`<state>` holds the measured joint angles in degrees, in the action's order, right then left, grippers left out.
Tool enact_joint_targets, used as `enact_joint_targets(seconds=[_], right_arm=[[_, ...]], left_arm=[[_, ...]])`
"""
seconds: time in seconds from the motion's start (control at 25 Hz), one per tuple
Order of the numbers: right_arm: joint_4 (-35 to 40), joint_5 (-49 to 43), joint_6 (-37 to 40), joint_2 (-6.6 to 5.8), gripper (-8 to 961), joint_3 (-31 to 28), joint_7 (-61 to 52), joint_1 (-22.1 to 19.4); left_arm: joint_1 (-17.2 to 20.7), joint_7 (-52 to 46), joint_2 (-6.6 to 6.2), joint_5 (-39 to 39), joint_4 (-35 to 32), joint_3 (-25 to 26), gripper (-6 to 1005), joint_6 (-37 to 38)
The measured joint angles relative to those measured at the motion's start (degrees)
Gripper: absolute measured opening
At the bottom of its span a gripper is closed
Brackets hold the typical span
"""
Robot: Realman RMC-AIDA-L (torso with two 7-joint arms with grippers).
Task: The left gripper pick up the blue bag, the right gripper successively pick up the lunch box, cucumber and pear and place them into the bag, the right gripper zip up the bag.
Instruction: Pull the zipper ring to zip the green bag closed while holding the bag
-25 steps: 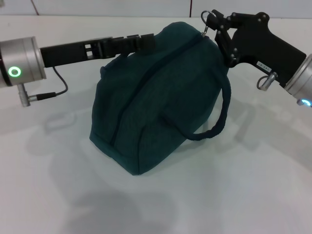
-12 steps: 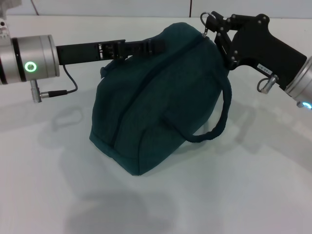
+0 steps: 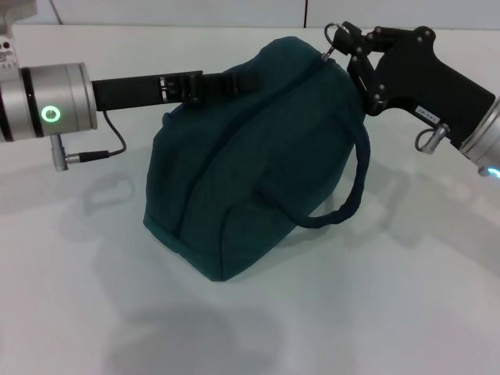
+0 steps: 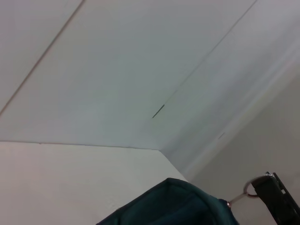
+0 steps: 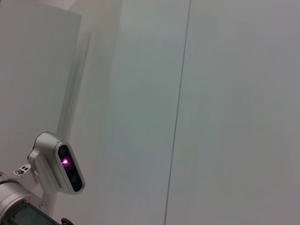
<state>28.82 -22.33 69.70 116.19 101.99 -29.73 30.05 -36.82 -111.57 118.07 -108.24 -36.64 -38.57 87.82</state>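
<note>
The blue bag (image 3: 258, 164) stands on the white table, its zip line closed along the top. My left gripper (image 3: 238, 80) reaches in from the left and lies against the bag's upper far side, closing on its far handle. At the bag's top right end my right gripper (image 3: 344, 43) is shut on the ring zip pull (image 3: 334, 31). The near handle (image 3: 355, 191) hangs loose down the bag's right side. In the left wrist view the bag's top (image 4: 178, 206) and the ring zip pull (image 4: 251, 187) show, with the right gripper's finger (image 4: 281, 201) on it. The lunch box, cucumber and pear are out of view.
The white table (image 3: 375, 312) spreads around the bag, with a wall behind it. A cable (image 3: 101, 148) hangs from the left arm's wrist. The right wrist view shows only wall and the left arm's silver camera unit (image 5: 58, 168).
My left arm has slid to the right, pushing its gripper farther along the bag's top. The right gripper has edged slightly right with the zip pull. The bag stays put.
</note>
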Motion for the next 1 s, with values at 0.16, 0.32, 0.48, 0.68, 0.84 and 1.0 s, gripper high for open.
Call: enact_joint_targets(seconds=[0.16,0.32,0.48,0.68,0.84,1.0], right_arm=[[0.0,0.0,0.1,0.00,16,0.0,0.0,-0.1],[0.0,0.0,0.2,0.00,16,0.0,-0.2,-0.3],[0.0,0.0,0.3,0.00,16,0.0,-0.4,-0.3],[-0.5,0.1,0.7,-0.05,16,-0.2,-2.1,-0.4],[-1.8,2.3,0.7,-0.22,16,-0.4,-5.8,-0.4],[-2.5,2.8,0.7,-0.22,16,-0.4,-9.0,-0.4]], left_arm=[[0.0,0.0,0.08,0.3,0.0,0.0,432,0.0],[0.0,0.0,0.47,0.5,-0.1,-0.5,240,0.3],[0.0,0.0,0.80,0.8,-0.1,-0.7,126,0.3],[0.0,0.1,0.92,1.3,-0.1,-0.7,61,1.2],[0.0,0.1,0.96,2.0,-0.2,-0.7,56,1.9],[0.0,0.4,0.96,2.1,-0.2,-0.7,56,2.8]])
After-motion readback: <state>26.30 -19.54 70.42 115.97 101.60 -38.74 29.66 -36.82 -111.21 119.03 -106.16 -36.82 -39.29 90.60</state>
